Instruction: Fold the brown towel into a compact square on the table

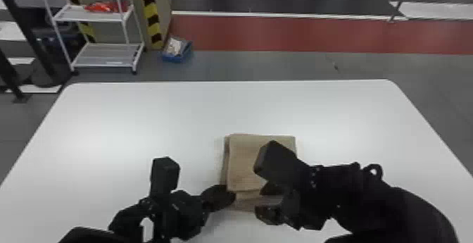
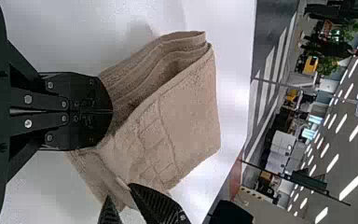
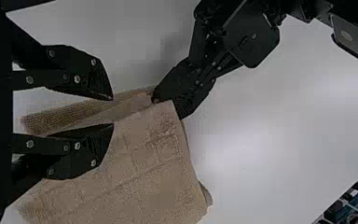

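"Where is the brown towel [image 1: 243, 161] lying?"

"It's lying in front of me on the near part of the white table [image 1: 140, 119], a little right of the middle. It's showing several folded layers, and lower ones are jutting out toward me past the top flap."

"And your left gripper [image 1: 230, 197]?"

"I'm pinching the towel with it, at the near left corner. Its fingers are pressing together, and the layers are gaping a bit beside them."

"What about the right one?"

"My right gripper [image 1: 263, 201] is hovering at the towel's near edge, just beside the left one. I'm holding its fingers spread, with cloth showing through the gap. Whether any is lying between them, I can't tell."

"Anything beyond the table?"

"A white rack [image 1: 105, 54] is standing on the floor past the far left corner, with something red [image 1: 105, 7] resting on its upper shelf. A blue bin [image 1: 177, 57] is sitting to its right, and a red floor strip [image 1: 281, 34] is running off rightward."
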`<state>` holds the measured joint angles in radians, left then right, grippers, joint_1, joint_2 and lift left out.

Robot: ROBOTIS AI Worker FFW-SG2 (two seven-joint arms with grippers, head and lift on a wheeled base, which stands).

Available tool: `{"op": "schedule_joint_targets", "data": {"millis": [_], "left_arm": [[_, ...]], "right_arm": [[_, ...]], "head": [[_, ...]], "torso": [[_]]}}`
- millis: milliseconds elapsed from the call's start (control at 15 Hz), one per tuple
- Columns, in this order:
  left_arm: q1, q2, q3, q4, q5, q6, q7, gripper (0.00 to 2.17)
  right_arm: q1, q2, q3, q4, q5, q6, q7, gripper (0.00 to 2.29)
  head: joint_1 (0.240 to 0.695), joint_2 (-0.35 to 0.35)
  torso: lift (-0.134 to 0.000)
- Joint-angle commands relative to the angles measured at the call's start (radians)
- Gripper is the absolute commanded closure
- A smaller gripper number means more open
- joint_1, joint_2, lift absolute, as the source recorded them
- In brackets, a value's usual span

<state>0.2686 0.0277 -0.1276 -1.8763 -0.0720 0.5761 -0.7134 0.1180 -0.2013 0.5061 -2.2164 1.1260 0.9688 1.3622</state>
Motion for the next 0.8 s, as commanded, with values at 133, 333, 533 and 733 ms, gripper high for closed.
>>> {"op": "schedule_joint_targets", "data": {"millis": [133, 333, 533, 733], "left_arm": [[-0.008, 0.000, -0.009, 0.003, -0.005, 0.000, 0.000, 2.15], [-0.009, 0.000, -0.010, 0.003, -0.006, 0.018, 0.000, 2.15], [-0.006, 0.001, -0.010, -0.001, -0.005, 0.025, -0.001, 2.15], [-0.003, 0.001, -0.014, -0.007, -0.005, 0.028, -0.001, 2.15]], "right_arm": [[0.011, -0.018, -0.001, -0.008, 0.021, 0.012, 0.005, 0.42], [-0.006, -0.021, -0.011, -0.008, 0.021, 0.012, 0.005, 0.42], [-0.055, -0.029, -0.012, 0.024, 0.026, 0.012, 0.005, 0.39], [-0.101, -0.020, -0.005, 0.090, 0.037, 0.012, 0.005, 0.39]], "head": [[0.695, -0.064], [0.695, -0.078], [0.695, -0.086], [0.695, -0.094]], "torso": [[-0.125], [-0.125], [-0.125], [-0.125]]}}
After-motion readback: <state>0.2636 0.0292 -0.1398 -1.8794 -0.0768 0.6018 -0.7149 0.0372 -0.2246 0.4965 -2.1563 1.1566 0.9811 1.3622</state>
